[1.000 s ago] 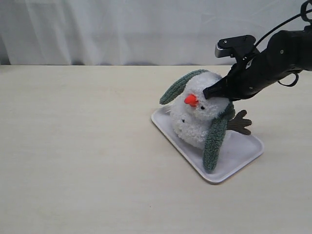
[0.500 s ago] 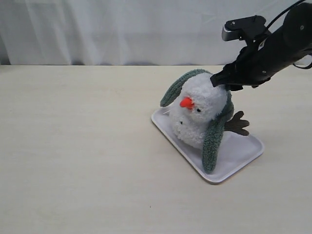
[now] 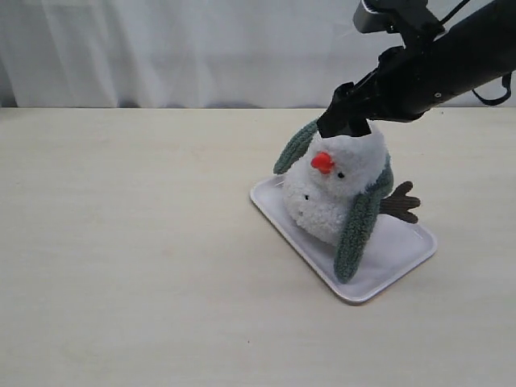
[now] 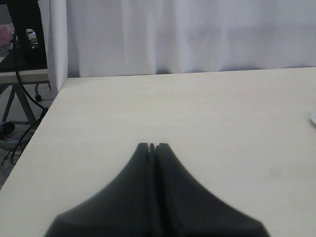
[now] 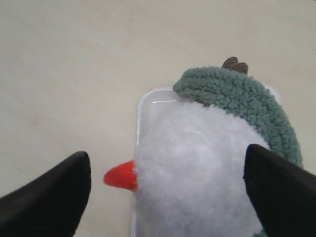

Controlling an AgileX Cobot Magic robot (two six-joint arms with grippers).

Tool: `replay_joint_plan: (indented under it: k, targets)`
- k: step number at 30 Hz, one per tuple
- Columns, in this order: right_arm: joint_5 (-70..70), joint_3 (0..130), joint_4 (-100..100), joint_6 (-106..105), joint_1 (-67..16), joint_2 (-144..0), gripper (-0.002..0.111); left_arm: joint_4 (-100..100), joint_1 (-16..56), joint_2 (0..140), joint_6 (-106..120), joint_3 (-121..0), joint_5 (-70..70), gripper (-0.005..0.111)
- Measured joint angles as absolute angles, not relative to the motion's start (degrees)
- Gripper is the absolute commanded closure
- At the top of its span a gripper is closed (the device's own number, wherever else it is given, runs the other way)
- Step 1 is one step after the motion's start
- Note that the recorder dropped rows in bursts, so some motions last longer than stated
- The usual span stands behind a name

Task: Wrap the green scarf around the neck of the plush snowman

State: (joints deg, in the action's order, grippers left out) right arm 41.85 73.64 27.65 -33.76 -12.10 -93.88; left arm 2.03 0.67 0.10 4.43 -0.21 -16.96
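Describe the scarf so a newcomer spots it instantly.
On the pale table sits a white tray holding a fluffy white snowman. The scarf is the fuzzy strip looped behind its head, one end hanging down; it's the only green thing.

The plush snowman [image 3: 329,197], fluffy white with an orange nose, black bead eyes and a brown twig arm sticking out on one side, sits tilted on a white tray [image 3: 403,251] on the desk [image 3: 121,242]. The green scarf [image 3: 357,232], a fuzzy sage strip, is draped behind its head. One end juts out past the head and the other hangs down the body onto the tray.
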Motion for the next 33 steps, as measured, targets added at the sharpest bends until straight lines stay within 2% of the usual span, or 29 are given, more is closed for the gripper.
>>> replay_joint_plan:
  k: [17,19,20,24,27,28,33]
  targets:
    - [41.4,74.0,25.7,-32.9,-12.1,-100.7,0.023,2.0,0.7,0.1,4.4,-0.2,-17.0,0.107]
    - [41.6,74.0,24.2,-31.8,-12.1,-101.1,0.026,2.0,0.7,0.1,4.4,-0.2,-17.0,0.107]
    - [41.6,74.0,23.1,-31.0,-12.1,-101.2,0.029,2.0,0.7,0.1,4.4,-0.2,-17.0,0.107]
    - [41.9,74.0,21.1,-29.3,-12.1,-101.3,0.058,2.0,0.7,0.1,4.4,-0.2,-17.0,0.107]
    - [42.2,74.0,22.7,-30.3,-12.1,-101.3,0.089,2.0,0.7,0.1,4.4,-0.2,-17.0,0.107]
    - [42.7,74.0,23.4,-31.2,-12.1,-101.3,0.104,2.0,0.7,0.1,4.4,-0.2,-17.0,0.107]
    - [47.4,74.0,28.5,-47.7,-12.1,-101.5,0.104,2.0,0.7,0.1,4.4,-0.2,-17.0,0.107]
